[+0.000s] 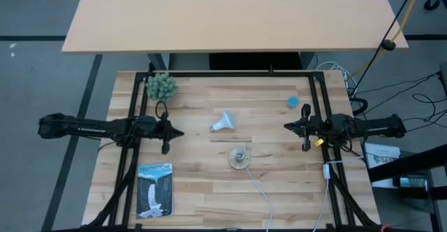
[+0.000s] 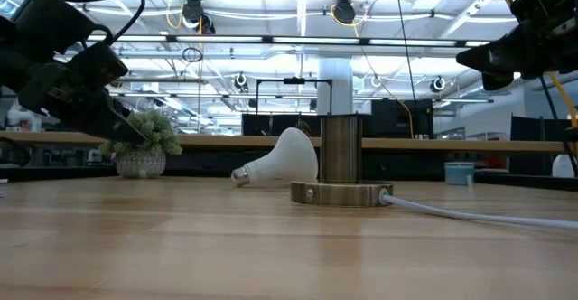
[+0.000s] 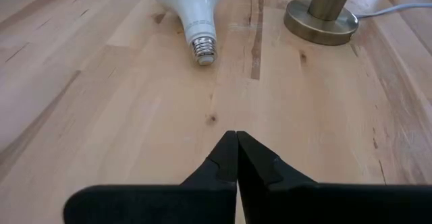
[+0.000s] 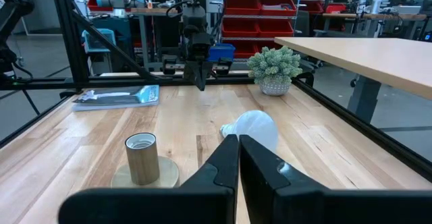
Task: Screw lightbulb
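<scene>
Nothing grasped yet. Lightbulb (image 1: 223,122) lying on its side on the table (image 1: 279,190), near the upright socket (image 1: 239,158), apart from it, screw base aimed toward the left arm. Left claw (image 1: 180,132) clenched and empty, hovering at the table's left side, facing the bulb's base. Right claw (image 1: 287,126) likewise clenched and empty, waiting at the right side.

Step in hand, by judgement: pick up the bulb. To do well: open 1 claw wide first, take the white dome near its widest part, never the threads. Lift, turn base downward, centre over the socket mouth, lower straight, then twist gently; 2nd claw steadying the socket foot.
</scene>
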